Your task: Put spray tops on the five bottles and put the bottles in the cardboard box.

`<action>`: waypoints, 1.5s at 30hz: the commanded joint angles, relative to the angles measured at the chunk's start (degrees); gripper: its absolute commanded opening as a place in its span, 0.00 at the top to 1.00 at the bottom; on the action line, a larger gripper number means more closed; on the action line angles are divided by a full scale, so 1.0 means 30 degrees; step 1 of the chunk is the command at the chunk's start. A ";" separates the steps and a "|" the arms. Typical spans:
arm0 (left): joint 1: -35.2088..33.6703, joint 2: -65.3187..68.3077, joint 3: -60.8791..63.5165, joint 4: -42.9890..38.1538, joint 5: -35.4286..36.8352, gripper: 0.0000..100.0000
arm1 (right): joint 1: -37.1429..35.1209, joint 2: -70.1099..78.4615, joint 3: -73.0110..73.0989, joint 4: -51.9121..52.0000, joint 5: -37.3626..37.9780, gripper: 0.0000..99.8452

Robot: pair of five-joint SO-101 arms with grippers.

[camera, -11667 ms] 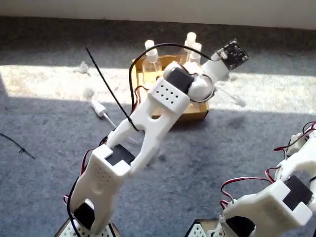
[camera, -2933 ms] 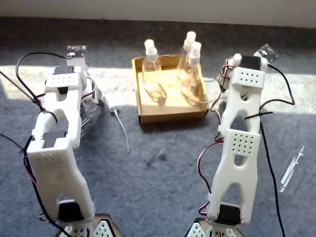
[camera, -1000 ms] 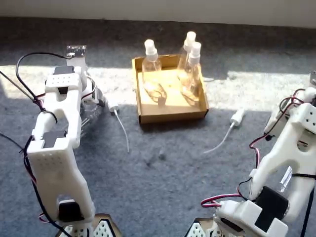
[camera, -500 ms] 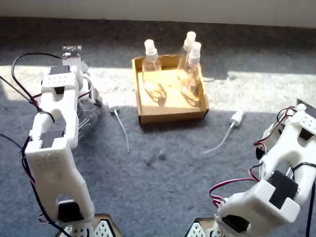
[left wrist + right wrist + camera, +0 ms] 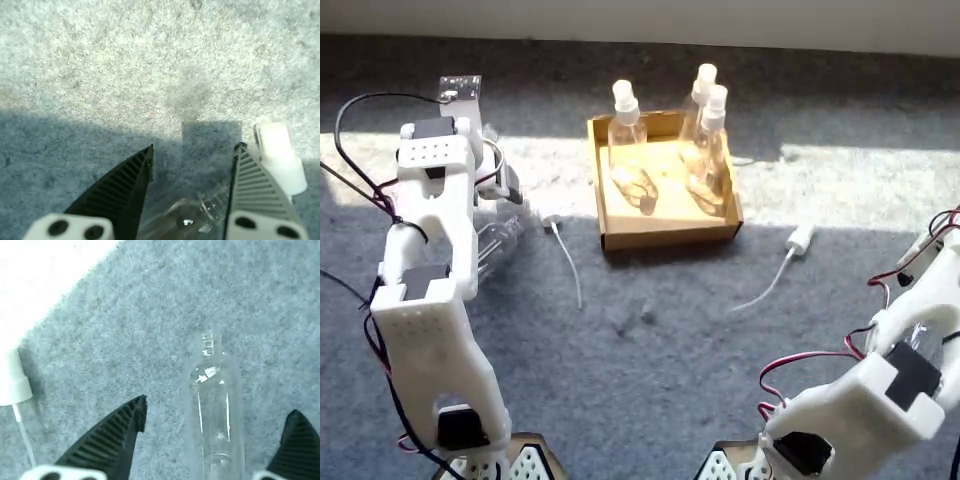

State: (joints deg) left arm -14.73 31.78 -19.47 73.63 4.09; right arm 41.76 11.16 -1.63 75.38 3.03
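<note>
While both arms sit over uncapped bottles, the step in hand looks like picking one up for capping. At the left of the high view, the left end effector (image 5: 195,147) is spread open. Its jaws stand on either side of a clear plastic bottle (image 5: 498,236) lying on the grey carpeted worktop (image 5: 650,340). The squeeze should land on the body, below the neck, so the mouth stays free. The thin wall will probably flex, so gentle pressure is wise.

Just right of that bottle lies a white spray top with a long dip tube (image 5: 552,218), near enough to be nudged by a careless approach. At upper centre, the shallow cardboard box (image 5: 665,238) holds three bottles already wearing spray tops (image 5: 625,125). A second white spray top (image 5: 800,238) lies right of the box.

At the right, the right end effector (image 5: 218,405) gapes wide around a second clear bottle (image 5: 214,375), whose threaded neck points away from the wrist. This bottle is round and likely to roll, so it should be centred between the jaws before they close.
</note>
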 commanded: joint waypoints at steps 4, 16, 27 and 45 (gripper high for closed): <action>-0.0190 -0.0747 -0.0777 0.0234 -0.0147 0.76 | 0.0103 0.3297 -0.0659 -0.0571 -0.0176 0.62; -0.0132 -0.0718 -0.0718 0.0264 -0.0147 0.76 | 0.0659 0.4205 -0.2125 -0.2505 -0.0322 0.62; -0.0190 -0.0718 -0.0718 0.0264 -0.0147 0.76 | 0.0689 0.4205 -0.2271 -0.4352 -0.0205 0.62; -0.0220 -0.0777 -0.0718 0.0264 -0.0147 0.76 | 0.0718 0.6462 -0.1832 -0.3971 -0.0176 0.70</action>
State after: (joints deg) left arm -14.73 31.78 -19.47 73.98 4.09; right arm 43.16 30.15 -6.02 62.90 2.42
